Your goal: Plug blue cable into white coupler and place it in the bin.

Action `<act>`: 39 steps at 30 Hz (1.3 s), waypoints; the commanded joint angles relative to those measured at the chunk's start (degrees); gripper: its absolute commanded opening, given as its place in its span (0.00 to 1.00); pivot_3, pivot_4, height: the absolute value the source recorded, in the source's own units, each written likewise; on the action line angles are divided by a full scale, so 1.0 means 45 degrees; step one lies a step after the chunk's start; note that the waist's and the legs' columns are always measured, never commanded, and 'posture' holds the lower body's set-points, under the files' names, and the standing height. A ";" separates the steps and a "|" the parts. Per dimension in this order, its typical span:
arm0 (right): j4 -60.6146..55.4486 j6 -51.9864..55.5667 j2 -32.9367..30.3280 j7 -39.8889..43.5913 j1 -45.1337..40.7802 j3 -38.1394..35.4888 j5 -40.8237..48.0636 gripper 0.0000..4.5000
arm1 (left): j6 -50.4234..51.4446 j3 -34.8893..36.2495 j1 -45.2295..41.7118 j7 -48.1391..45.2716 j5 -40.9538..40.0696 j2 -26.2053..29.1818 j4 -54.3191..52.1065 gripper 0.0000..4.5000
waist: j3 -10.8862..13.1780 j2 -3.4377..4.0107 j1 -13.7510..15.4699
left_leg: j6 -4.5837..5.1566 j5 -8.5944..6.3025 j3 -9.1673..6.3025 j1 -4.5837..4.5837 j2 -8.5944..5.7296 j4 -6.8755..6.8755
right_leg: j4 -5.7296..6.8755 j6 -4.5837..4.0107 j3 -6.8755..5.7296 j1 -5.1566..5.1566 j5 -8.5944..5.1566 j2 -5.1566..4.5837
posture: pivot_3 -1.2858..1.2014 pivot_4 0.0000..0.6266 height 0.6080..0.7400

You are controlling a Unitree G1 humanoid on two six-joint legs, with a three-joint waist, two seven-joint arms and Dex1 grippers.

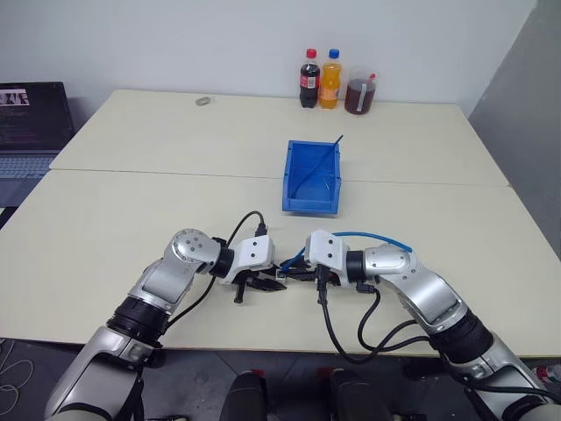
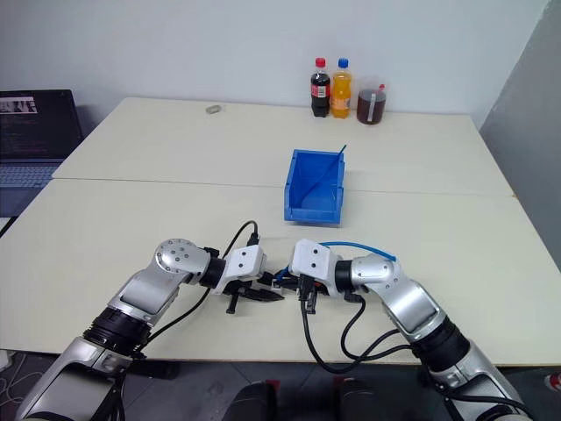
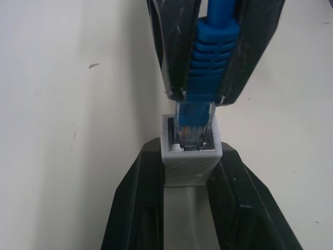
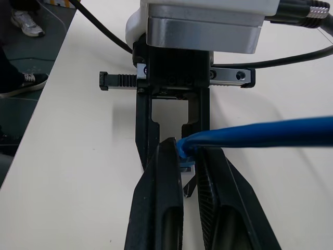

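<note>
Held between the left gripper [image 3: 190,203] jaws, the white coupler [image 3: 190,156] faces the blue cable [image 3: 210,57], whose clear plug sits partly inside the socket, pinched by the right gripper [image 4: 188,172]. Judged from here, a slight tilt could jam the plug or twist the coupler loose. Both meet near the table edge, well short of the bin [image 1: 313,178].

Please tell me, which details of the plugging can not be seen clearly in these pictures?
- White coupler, head views: hidden between the left gripper and right gripper.
- Blue cable: whether the plug sits fully home; the socket hides its tip.
- Coupler's back end, left wrist view: covered by the fingers.
</note>
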 commanded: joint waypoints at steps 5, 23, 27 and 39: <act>-0.0219 0.1059 0.0309 0.0360 -0.0609 0.0535 -0.0321 0.02 | 0.0276 -0.0266 0.0114 0.0251 0.0508 -0.0048 0.0224 0.18 | -0.0002 0.0001 0.0000 | 0.0000 0.0000 -0.0001 0.0003 0.0000 0.0000 | 0.0004 -0.0001 -0.0002 0.0001 0.0001 0.0000 | 0.52 0.24 1.00; 0.1930 0.2182 0.0426 0.1399 -0.0878 0.2348 -0.1659 0.02 | 0.0449 -0.0207 0.0283 0.0322 0.0541 -0.0164 0.0019 0.18 | -0.0201 0.0065 -0.0037 | 0.0004 -0.0003 0.0012 0.0247 0.0007 -0.0032 | -0.0010 0.0034 0.0009 0.0221 -0.0051 0.0005 | 0.52 0.24 1.00; 0.2520 0.1867 0.0315 0.1491 -0.0718 0.2451 -0.1952 0.02 | 0.0523 -0.0167 0.0324 0.0338 0.0557 -0.0174 -0.0052 0.18 | -0.0264 0.0074 -0.0052 | 0.0005 -0.0005 0.0035 0.0315 0.0007 -0.0054 | -0.0012 0.0024 0.0032 0.0262 -0.0058 0.0006 | 0.52 0.24 1.00; 0.1090 0.1435 0.0829 0.0482 -0.0360 0.0565 -0.1306 0.02 | -0.0085 0.0267 0.0747 0.0792 0.0542 -0.0036 0.0110 0.33 | -0.0306 0.0078 -0.0063 | 0.0003 -0.0008 0.0035 0.0353 0.0008 -0.0065 | -0.0015 -0.0016 0.0037 0.0300 -0.0089 0.0004 | 0.52 0.24 1.00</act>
